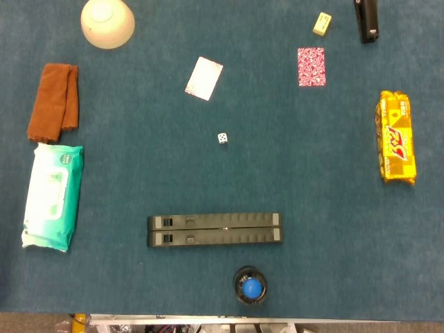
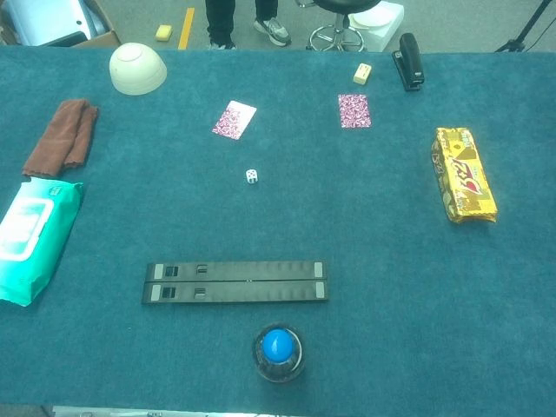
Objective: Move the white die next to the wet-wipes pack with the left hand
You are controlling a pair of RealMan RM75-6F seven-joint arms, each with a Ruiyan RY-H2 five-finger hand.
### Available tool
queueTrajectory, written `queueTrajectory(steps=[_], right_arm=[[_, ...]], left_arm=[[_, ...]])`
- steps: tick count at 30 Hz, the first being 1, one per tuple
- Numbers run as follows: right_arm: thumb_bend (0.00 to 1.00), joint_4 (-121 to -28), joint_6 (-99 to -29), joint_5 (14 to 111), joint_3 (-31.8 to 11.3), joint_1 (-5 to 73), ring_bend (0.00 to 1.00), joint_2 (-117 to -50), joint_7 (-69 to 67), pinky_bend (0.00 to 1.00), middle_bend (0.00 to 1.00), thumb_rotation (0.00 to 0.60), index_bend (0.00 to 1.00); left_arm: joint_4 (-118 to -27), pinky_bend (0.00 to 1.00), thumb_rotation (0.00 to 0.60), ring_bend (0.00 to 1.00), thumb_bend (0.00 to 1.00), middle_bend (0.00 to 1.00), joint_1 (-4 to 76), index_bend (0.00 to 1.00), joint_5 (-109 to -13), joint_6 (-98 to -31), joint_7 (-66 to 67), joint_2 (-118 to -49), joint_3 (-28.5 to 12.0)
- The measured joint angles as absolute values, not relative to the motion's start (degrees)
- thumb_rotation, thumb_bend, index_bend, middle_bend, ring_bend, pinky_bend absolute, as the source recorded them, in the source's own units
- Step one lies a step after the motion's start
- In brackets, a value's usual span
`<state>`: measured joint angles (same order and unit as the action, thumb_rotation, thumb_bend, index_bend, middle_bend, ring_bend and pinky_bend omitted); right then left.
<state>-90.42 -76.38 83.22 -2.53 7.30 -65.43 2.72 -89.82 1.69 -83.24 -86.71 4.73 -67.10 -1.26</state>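
The white die sits alone near the middle of the blue tabletop, well apart from the wet-wipes pack, which lies flat along the left edge. Nothing touches the die, and open cloth lies between it and the pack.

Neither the left hand nor the right hand shows in the head view or the chest view, so how open they are, or whether they hold anything, cannot be told.

Around the die: a card lies just beyond it, a patterned red card further to the right, and a pair of long black bars nearer the robot. A folded brown cloth rests just beyond the wipes pack, with an upturned cream bowl past that. A yellow snack pack lies at the far right.

As I judge it, the task has not begun: reaching, grasping, carrying leftward and setting down are all still left.
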Motion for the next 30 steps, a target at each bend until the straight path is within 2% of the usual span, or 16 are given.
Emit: queueTrajectory(steps=[19,30], right_arm=[[0.0,-90.8,-76.44,83.9,-3.19,8.59,0.35,-65.46,2.9,0.41,0.4,0.6,0.44],[0.0,-91.01,-76.97,83.93,-3.38,8.78,0.35,-65.12,2.21,0.41,0.4,0.6,0.44]], left_arm=[[-89.6,0.55,0.6,0.39,0.31,0.51,2.63,0.49,-84.41,-84.88,1.0,-67.6,-1.21],[-90.89,0.56,0.6,0.39,0.3,0.39,4.65,0.48,-86.49,-82.96,-2.23,-67.76,-1.3]])
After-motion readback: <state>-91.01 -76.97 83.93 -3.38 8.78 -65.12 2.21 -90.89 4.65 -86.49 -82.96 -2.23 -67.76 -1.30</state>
